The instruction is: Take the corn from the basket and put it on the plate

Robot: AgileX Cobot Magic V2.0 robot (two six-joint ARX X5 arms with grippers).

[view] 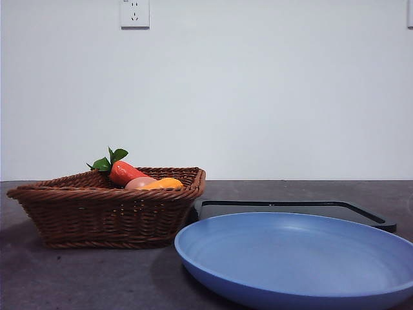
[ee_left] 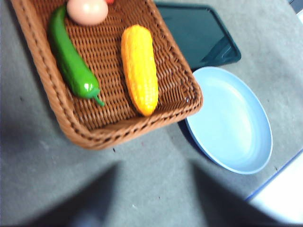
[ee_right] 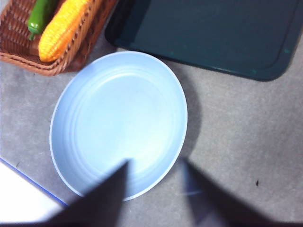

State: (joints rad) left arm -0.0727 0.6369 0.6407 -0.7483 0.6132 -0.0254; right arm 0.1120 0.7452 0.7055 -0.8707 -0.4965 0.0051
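- The corn (ee_left: 140, 68) lies flat on the woven floor of the basket (ee_left: 45, 90), one tapered tip just short of the braided rim on the side nearest the plate (ee_left: 229, 120).
- In the front view only a yellow-orange hump of the corn (view: 164, 183) shows above the basket (view: 97, 213) rim.
- A green pepper (ee_left: 70, 59) lies beside the corn, roughly parallel to it and apart from it, with bare weave between them.
- A pinkish-tan rounded item (ee_left: 87, 10) sits at the pepper's far end; contact with the pepper cannot be confirmed, as the picture is soft there.
- The front view also shows a red-orange carrot (view: 125, 172) with green leaves, leaning against the basket's back.
- The plate (view: 303, 258) is blue, empty, and stands on the grey surface (ee_left: 142, 184) just beside the basket.
- A black tray (ee_right: 213, 33) lies flat behind the plate, close to the basket's corner.
- Left end effector (ee_left: 156, 208): jaws spread apart, holding nothing, above the bare surface near the basket's rim.
- Right end effector (ee_right: 156, 198): jaws spread apart, holding nothing, above the near edge of the plate (ee_right: 118, 123).
- Neither arm appears in the front view.
- From the right wrist view, the corn (ee_right: 61, 28) and pepper (ee_right: 40, 14) are visible in the basket's corner (ee_right: 47, 66).
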